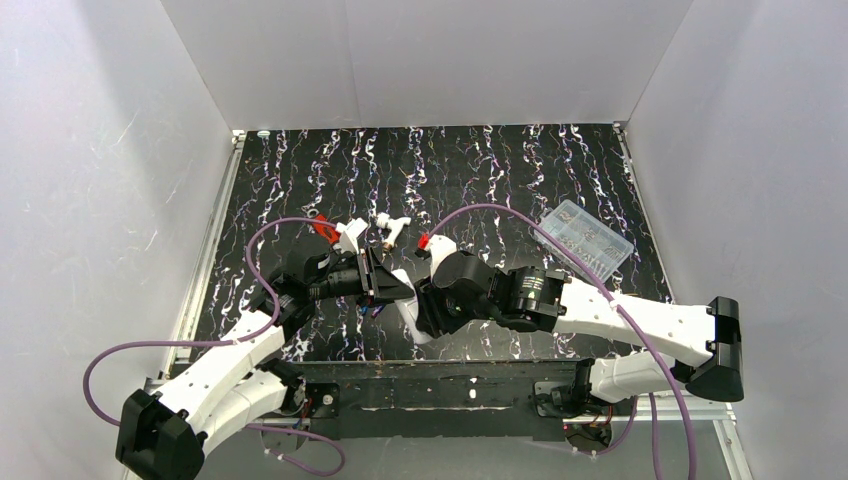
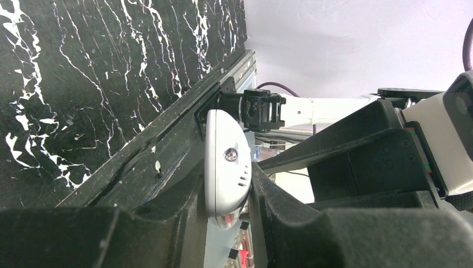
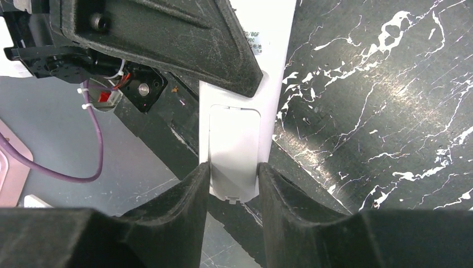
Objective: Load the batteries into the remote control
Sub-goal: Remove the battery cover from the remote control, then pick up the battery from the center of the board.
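The remote control [image 2: 226, 156] is a slim white bar held off the table near its front edge, between both arms. My left gripper [image 2: 226, 192] is shut on one end, its fingers pressing the two broad faces. In the right wrist view the remote control [image 3: 234, 134] shows its back with the rectangular battery cover. My right gripper [image 3: 233, 173] has both pads against the long edges of the other end. From above, the left gripper [image 1: 388, 285] and right gripper [image 1: 422, 300] meet nose to nose over the remote control [image 1: 404, 281]. The batteries are hidden or out of view.
A clear plastic box [image 1: 586, 236] with small parts lies at the right on the black marbled table [image 1: 500, 170]. A white T-shaped fitting [image 1: 390, 228] and small red pieces [image 1: 324, 228] lie just beyond the grippers. The table's front edge [image 1: 450, 365] runs right below them.
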`<state>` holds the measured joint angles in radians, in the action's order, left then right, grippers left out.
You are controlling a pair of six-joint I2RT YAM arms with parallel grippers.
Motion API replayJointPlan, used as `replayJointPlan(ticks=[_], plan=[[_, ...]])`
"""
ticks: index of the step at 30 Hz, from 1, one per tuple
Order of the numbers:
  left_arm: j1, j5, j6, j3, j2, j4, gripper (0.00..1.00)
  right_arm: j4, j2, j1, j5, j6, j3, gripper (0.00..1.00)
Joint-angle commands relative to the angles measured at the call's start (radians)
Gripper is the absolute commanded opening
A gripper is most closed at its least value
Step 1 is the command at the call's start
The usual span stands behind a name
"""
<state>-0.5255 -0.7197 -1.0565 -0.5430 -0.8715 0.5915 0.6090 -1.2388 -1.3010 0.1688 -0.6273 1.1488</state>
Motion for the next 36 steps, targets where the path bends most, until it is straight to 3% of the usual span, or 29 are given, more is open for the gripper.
replayJointPlan(ticks=[1, 10, 29, 36], plan=[[-0.001, -0.058, 0.0, -0.029, 0.011, 0.027, 0.0, -0.021, 0.007, -0.004, 0.0, 0.016, 0.008, 0.43], [-0.001, -0.057, 0.007, -0.026, 0.009, 0.016, 0.0, -0.025, 0.022, -0.003, 0.001, 0.022, 0.008, 0.39], [0.0, 0.021, 0.12, -0.037, 0.069, -0.227, 0.0, -0.03, 0.132, 0.008, 0.09, 0.033, -0.036, 0.37], [0.001, 0.045, 0.195, -0.085, 0.15, -0.4, 0.0, -0.103, 0.116, 0.189, -0.004, 0.047, -0.17, 0.36]])
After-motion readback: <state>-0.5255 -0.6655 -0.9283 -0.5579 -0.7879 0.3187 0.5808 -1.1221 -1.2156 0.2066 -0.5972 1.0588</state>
